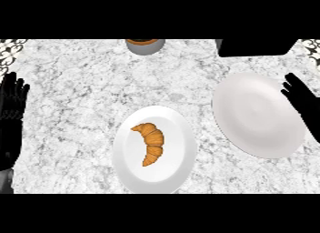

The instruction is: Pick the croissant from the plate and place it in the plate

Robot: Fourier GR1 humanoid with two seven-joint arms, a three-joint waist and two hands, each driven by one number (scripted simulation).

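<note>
A golden-brown croissant [151, 143] lies on a white plate [172, 170] in the middle of the marble counter, towards the front. A second white plate [257, 116] with nothing on it sits to the right and a little further back. My right hand [312, 109] is open at the right edge, its fingers stretched along the bare plate's right rim, well away from the croissant. My left hand [8, 107] rests open at the left edge, fingers up, far from both plates.
A round grey container with a brown top [145, 45] stands at the counter's back edge, centre. A black block [255, 48] sits at the back right. Patterned tile [3, 54] shows at the far corners.
</note>
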